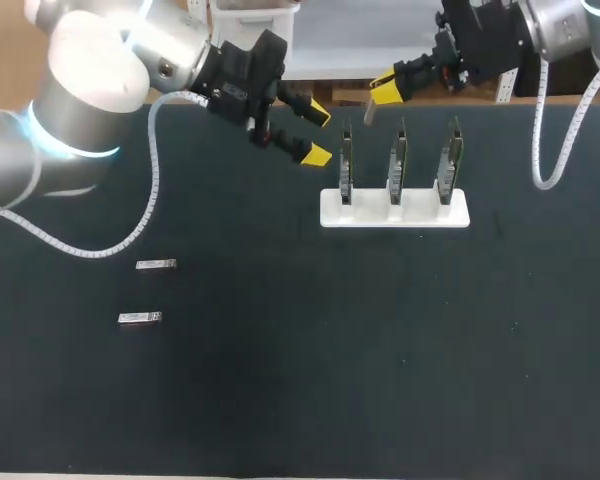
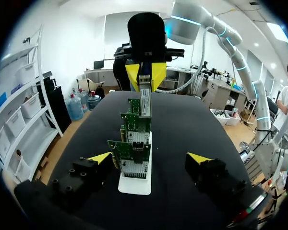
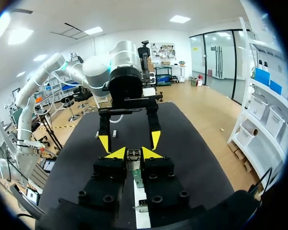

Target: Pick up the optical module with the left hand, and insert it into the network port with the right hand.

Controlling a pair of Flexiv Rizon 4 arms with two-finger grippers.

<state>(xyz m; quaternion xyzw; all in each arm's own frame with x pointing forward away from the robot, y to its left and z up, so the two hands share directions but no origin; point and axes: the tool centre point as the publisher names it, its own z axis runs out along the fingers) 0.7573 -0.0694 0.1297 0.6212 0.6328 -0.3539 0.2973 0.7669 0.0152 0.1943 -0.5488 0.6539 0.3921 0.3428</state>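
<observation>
Left gripper, upper middle, is spread wide and empty, so handover looks done. Module is pinched in right gripper; insertion into cards is left.

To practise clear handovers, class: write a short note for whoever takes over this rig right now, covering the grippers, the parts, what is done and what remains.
Left gripper: open and empty, near the left end of the stand.
Right gripper: fingers shut on a module, held above the cards.
Spare modules: two, lying on the table at the left.
Done: one module is picked up and sits in the right gripper.
Left: plug it into a card; it is not in yet.
</observation>
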